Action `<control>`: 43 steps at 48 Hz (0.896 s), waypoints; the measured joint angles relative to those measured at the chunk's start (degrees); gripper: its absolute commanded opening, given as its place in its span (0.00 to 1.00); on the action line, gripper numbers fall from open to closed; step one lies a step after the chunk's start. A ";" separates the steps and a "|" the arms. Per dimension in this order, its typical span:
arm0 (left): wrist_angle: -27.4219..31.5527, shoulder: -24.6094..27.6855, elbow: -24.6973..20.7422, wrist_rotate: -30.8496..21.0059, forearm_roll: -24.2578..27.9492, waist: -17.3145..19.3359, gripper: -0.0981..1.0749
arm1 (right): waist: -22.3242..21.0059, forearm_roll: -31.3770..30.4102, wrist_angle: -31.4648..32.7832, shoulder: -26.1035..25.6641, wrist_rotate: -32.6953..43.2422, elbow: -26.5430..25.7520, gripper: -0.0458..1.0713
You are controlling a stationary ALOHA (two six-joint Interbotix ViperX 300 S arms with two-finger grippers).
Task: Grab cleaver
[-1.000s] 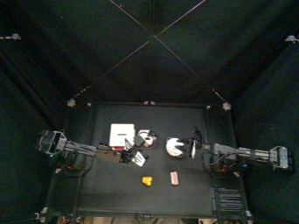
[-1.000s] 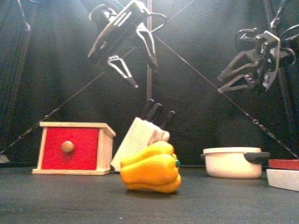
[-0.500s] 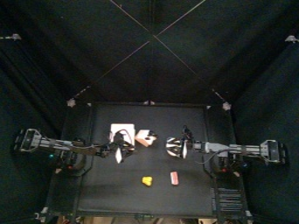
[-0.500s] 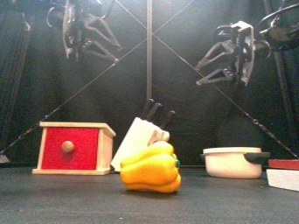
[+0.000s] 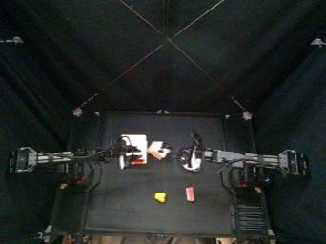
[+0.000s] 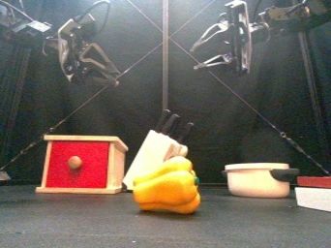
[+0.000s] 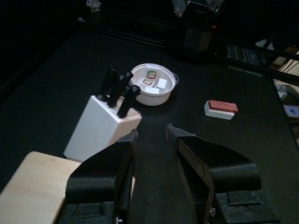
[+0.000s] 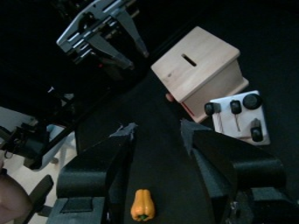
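Note:
A pale wooden knife block stands mid-table with black handles sticking out of its top. I cannot tell which handle is the cleaver's, and no blade shows. In the left wrist view the block lies ahead of my left gripper, which is open and holds nothing. The left gripper hangs high, to the left of the block. My right gripper hangs high on the block's right, open and holding nothing. In the right wrist view the block lies beyond the right gripper.
A yellow pepper sits in front of the block. A red-fronted wooden box stands to its left and a white pot to its right. A red and white item lies at the right edge. Black curtains ring the table.
My left gripper has swung left, away from above the block, and come higher, and its jaws have narrowed a little. My right gripper has moved left towards the middle and slightly up.

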 measured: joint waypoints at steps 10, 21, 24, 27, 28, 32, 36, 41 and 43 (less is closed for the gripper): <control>-0.09 -1.05 2.55 -0.09 1.67 0.09 0.71 | -2.02 3.16 11.51 1.85 0.00 -6.42 0.77; -0.44 -4.92 4.39 -0.18 1.67 0.09 0.71 | -3.69 7.21 20.83 7.03 0.00 -12.22 0.77; -0.44 -6.06 5.19 -0.26 1.67 0.00 0.71 | -3.69 7.12 23.47 9.05 0.09 -13.89 0.77; -0.53 -6.94 5.98 -0.18 1.58 0.09 0.71 | -3.60 6.42 25.84 11.16 -0.09 -15.56 0.77; -0.53 -7.21 6.15 -0.18 1.41 0.09 0.71 | -3.60 6.06 26.37 11.78 -0.09 -16.08 0.77; -0.53 -7.56 6.86 -0.18 0.97 0.09 0.71 | -3.25 3.43 27.69 14.41 -0.53 -17.31 0.77; -0.53 -7.73 7.12 -0.18 0.35 0.00 0.71 | -2.20 -0.18 27.77 16.26 -0.70 -18.02 0.77; -0.53 -7.73 7.38 -0.26 -0.18 0.09 0.71 | -0.62 -4.57 27.51 17.40 -0.44 -18.54 0.77; -0.44 -7.73 7.47 -0.18 -0.53 0.00 0.71 | 0.53 -6.77 27.25 18.02 -0.35 -18.90 0.77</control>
